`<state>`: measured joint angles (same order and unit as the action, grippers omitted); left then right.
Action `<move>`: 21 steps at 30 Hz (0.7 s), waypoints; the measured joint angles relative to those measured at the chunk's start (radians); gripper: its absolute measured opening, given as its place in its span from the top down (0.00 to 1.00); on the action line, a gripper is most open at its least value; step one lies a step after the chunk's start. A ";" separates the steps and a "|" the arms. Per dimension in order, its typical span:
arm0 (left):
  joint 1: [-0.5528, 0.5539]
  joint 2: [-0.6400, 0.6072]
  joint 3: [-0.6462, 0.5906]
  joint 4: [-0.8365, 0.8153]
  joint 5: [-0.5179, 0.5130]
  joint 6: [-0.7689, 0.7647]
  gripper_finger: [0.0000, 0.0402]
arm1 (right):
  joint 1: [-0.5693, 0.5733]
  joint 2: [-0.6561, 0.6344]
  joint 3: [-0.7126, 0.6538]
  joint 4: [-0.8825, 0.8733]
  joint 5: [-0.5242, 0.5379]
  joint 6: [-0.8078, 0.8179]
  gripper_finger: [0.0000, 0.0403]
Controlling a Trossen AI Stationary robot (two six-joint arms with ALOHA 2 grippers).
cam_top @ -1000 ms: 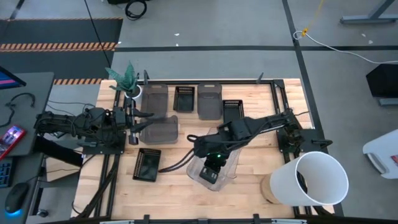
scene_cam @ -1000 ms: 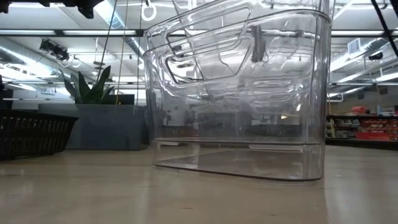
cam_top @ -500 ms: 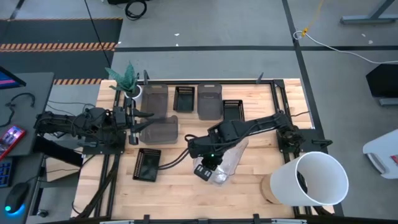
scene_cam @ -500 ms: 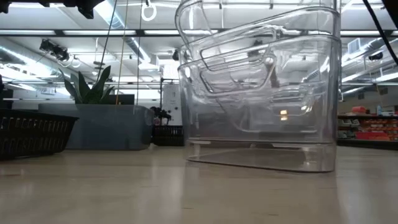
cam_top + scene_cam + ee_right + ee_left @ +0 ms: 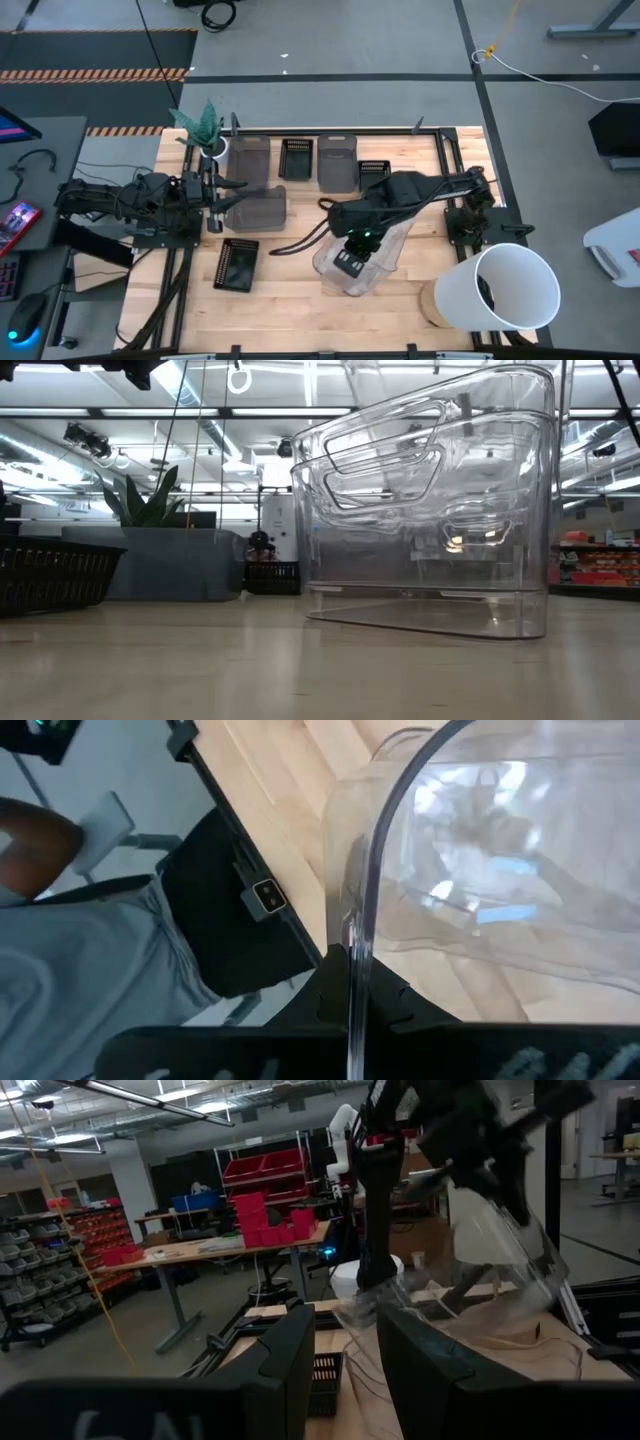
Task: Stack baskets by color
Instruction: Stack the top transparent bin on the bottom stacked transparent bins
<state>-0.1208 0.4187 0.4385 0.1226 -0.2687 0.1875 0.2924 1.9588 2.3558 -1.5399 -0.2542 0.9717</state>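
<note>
Nesting of the large clear rectangular plastic baskets (image 5: 358,262) is the step in hand, and it is nearly complete: in the low view the inner clear basket (image 5: 395,435) is sitting inside the outer clear basket (image 5: 430,575), with its rim showing just above the outer rim. The stack is resting on the wooden table (image 5: 280,300) at about 5 o'clock from the table centre, near the big white round bucket (image 5: 505,290) at 4 o'clock.

The right gripper (image 5: 350,263) is working over the stack. Its fingers are pinched together on the thin clear wall, as the right wrist view shows the rim (image 5: 352,950) passing between them.

To finish well, judge first that the inner basket is level; in the low view its rim is appearing slightly tilted. Press straight down until both rims are running parallel, then part the fingers and lift vertically, so that the light stack is not dragged sideways or tipped.

The left gripper (image 5: 218,195) is waiting at 9 o'clock, well above a smoky grey mid-sized plastic basket (image 5: 258,208). Its fingers (image 5: 290,1370) are standing partly apart with nothing between them.

Other grey baskets (image 5: 338,160) and small black slotted baskets (image 5: 237,264) are lying well apart from the clear stack, so the withdrawal path upward is judged free.
</note>
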 joint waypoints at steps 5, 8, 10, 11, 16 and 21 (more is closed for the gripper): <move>0.000 0.000 0.000 0.000 0.000 0.001 0.70 | -0.009 -0.055 0.001 -0.003 0.052 0.021 1.00; 0.000 0.000 0.000 0.000 0.000 0.001 0.70 | -0.010 -0.057 0.001 -0.028 0.069 0.020 1.00; 0.000 0.000 0.000 0.000 0.000 0.001 0.70 | -0.010 -0.052 0.001 -0.034 0.069 0.016 1.00; 0.000 0.000 0.000 0.000 0.000 0.001 0.70 | -0.011 -0.050 0.001 -0.033 0.067 0.011 1.00; 0.000 0.000 0.000 0.000 0.000 0.001 0.70 | -0.015 -0.026 0.001 -0.028 0.070 -0.003 1.00; 0.000 0.000 0.000 0.000 0.000 0.001 0.70 | -0.019 -0.003 -0.001 -0.027 0.082 -0.022 1.00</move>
<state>-0.1211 0.4183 0.4385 0.1222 -0.2691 0.1886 0.2731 1.9561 2.3547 -1.5673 -0.1718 0.9501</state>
